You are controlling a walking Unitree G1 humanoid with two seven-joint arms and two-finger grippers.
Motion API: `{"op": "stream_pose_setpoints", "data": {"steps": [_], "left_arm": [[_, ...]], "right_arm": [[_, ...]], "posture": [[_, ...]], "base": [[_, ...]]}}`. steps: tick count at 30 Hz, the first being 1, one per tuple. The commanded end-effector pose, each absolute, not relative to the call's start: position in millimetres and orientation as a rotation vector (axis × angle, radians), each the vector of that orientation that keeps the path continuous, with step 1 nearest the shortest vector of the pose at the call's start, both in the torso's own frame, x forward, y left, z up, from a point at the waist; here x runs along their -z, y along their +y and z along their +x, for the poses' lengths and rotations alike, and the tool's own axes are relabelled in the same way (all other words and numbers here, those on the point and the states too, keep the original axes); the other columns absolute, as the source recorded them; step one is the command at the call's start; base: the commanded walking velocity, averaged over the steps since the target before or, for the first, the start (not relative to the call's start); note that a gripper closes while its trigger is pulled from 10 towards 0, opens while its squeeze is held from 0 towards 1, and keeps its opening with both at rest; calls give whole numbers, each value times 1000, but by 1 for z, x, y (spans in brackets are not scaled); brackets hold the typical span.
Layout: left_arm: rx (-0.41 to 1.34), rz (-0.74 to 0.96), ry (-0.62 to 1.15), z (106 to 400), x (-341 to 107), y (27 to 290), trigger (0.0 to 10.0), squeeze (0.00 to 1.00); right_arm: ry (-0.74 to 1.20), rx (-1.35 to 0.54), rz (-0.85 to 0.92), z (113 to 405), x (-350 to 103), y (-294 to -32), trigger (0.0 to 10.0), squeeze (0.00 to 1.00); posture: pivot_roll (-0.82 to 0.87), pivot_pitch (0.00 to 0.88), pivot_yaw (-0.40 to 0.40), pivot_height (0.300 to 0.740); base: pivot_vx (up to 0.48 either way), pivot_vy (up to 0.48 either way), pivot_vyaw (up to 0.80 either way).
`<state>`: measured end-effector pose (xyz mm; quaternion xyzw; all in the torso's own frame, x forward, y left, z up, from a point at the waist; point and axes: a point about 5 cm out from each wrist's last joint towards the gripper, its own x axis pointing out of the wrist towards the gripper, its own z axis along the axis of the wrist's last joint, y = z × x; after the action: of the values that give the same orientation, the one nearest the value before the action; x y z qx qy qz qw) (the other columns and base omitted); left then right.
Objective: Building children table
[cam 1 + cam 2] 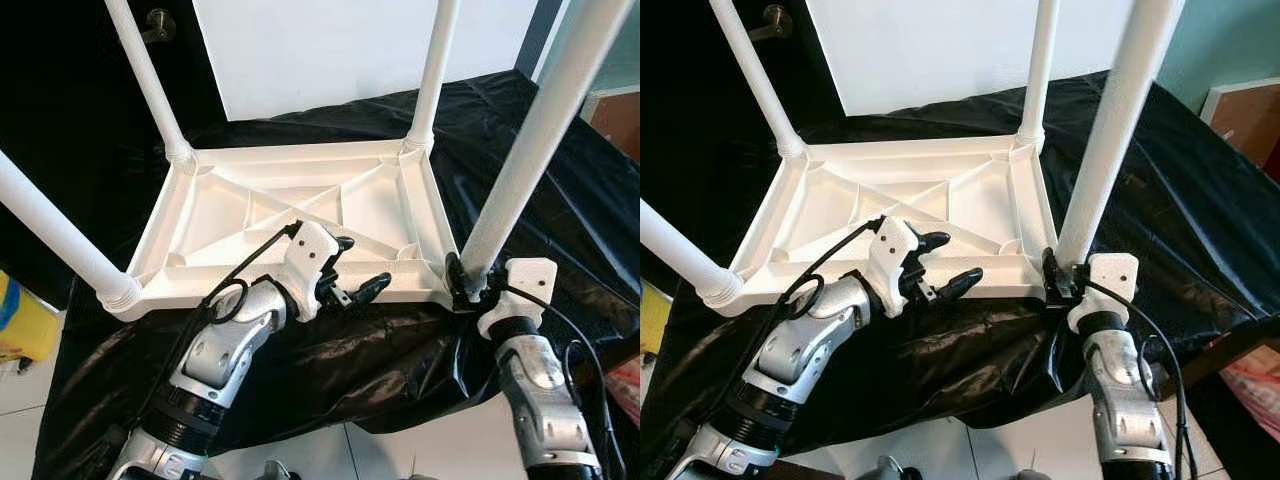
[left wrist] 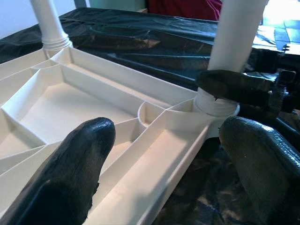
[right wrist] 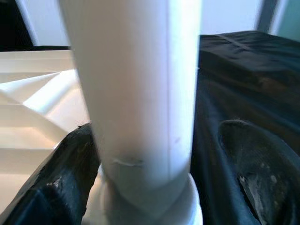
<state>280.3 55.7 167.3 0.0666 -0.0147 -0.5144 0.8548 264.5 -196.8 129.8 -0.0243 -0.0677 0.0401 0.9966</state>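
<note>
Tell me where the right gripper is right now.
In the eye views the right gripper is at the near right corner of the upturned white table, its fingers around the base of the table leg there, above the black sheet.

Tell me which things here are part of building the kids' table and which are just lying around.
Part of the job:
- white plastic tabletop, upside down
- four white tube legs, including the near-right leg
- right gripper at that leg's base
- left gripper over the near edge

Just lying about:
- black plastic sheet
- yellow object
</note>
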Motion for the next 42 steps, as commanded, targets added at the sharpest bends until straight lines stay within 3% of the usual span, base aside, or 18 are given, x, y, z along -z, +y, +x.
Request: {"op": "stream_pose_setpoints", "data": {"steps": [1,12,23,24,26,35,36,42], "left_arm": [[1212,152,-7,271,-163,54,10000,0],[1267,160,-8,268,-163,42,10000,0],[1306,177,1,260,-161,38,10000,0],[1308,179,4,259,-159,39,10000,0],[1308,180,7,258,-159,40,10000,0],[1293,176,11,260,-159,41,10000,0],[1292,174,9,260,-160,41,10000,0],[1287,172,8,259,-159,41,10000,0]], "right_arm": [[-118,-123,-40,264,-126,-199,10000,0],[-68,-448,-129,289,-129,-204,10000,0],[-46,-589,-220,302,-131,-206,10000,0],[-42,-608,-241,304,-132,-208,353,0],[-38,-618,-254,305,-133,-210,0,0],[-15,-634,-249,307,-128,-215,0,0],[-10,-633,-243,305,-125,-215,10000,0],[-9,-559,-196,302,-119,-216,10000,0]], "posture": [[-123,74,91,740],[-130,87,103,740],[-116,107,111,740],[-114,111,109,740],[-113,113,109,740],[-111,120,106,740],[-112,124,107,740],[-114,123,102,740]], "base": [[0,0,0],[0,0,0],[0,0,0],[0,0,0],[0,0,0],[0,0,0],[0,0,0],[0,0,0]]}}
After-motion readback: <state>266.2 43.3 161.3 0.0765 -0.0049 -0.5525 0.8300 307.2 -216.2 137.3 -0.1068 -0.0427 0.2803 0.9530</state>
